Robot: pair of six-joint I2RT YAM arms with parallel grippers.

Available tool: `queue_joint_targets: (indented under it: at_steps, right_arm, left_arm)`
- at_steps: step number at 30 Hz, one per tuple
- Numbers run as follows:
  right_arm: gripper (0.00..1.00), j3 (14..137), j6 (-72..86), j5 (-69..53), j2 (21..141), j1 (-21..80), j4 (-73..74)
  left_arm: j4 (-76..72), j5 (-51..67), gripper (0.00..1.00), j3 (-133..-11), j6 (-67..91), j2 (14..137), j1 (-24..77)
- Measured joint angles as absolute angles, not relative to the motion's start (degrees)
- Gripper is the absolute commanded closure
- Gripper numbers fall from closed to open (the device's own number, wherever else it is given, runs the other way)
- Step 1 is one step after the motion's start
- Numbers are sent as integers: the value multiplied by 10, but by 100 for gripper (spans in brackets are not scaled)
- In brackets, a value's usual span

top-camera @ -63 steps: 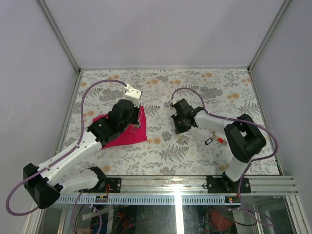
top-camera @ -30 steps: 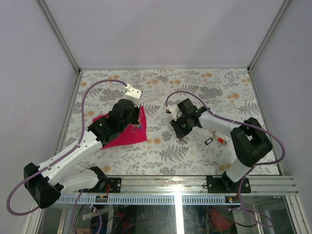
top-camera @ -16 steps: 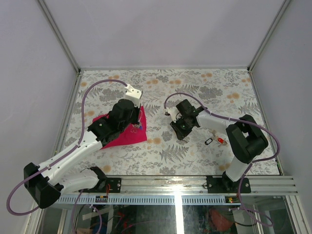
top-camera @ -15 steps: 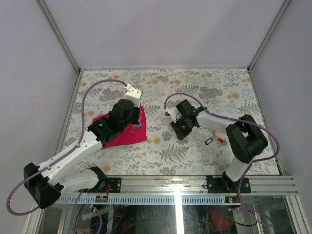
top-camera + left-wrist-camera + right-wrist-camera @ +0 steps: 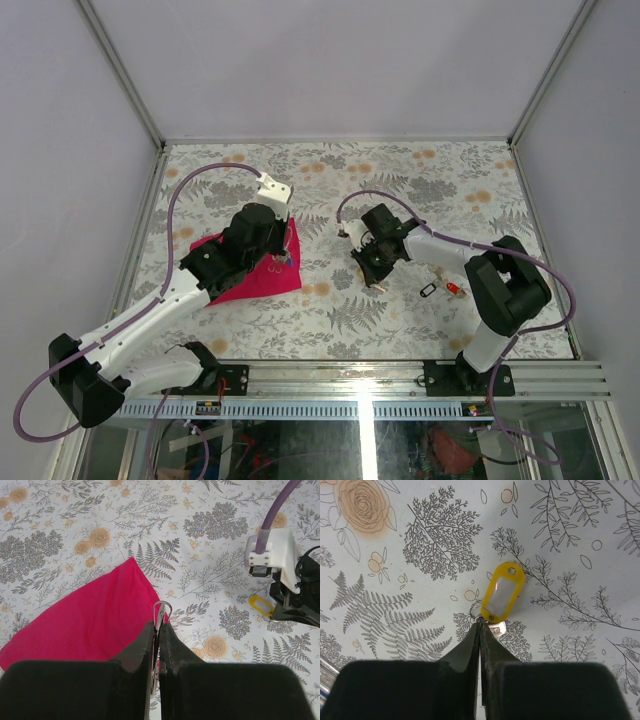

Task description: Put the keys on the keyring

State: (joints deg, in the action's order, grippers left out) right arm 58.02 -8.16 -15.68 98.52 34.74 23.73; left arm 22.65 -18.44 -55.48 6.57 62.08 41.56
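Finds the right gripper (image 5: 480, 625) nudged slightly toward the near edge of the floral-patterned table (image 5: 440, 190) compared with two seconds back, its elbow swung out and back again; finds the left gripper (image 5: 158, 630) unmoved. Reads as a small re-aim, not yet settled: pinches together on the little metal ring at the base of the yellow plastic-tagged key (image 5: 503, 598). Cannot tell whether lifted or flat on the table. Means no key secured and threading not yet begun; leaves a dark-tagged key (image 5: 428, 291) and a red-tagged key (image 5: 455, 290) lying just right of there. Holds the left gripper over the corner of the magenta cloth (image 5: 85, 625), clamped on the thin silvery wire keyring (image 5: 161, 611), with the loop standing upright past the fingertips. Keeps both wrists angled down, well apart, facing each other
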Motion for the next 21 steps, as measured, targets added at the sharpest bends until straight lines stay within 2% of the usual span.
queue_joint_targets:
  at_steps: [4, 5, 7, 9, 15, 21]
  right_arm:
    - [100, 580, -81, -157, 957, 347, 246]
    - [92, 580, -81, -157, 948, 347, 247]
    - [68, 579, -81, -157, 927, 348, 247]
    - [60, 578, -82, -158, 916, 347, 245]
    - [58, 585, -107, -178, 921, 348, 252]
    - [58, 642, -133, -202, 989, 350, 269]
  left_arm:
    - [226, -184, 100, -555, 66, 621, 416]
    - [227, -184, 100, -555, 66, 621, 416]
    - [226, -184, 100, -555, 66, 621, 416]
    - [226, -184, 100, -555, 66, 621, 416]
    - [226, -184, 100, -555, 66, 621, 416]
    - [226, -184, 100, -555, 66, 617, 414]
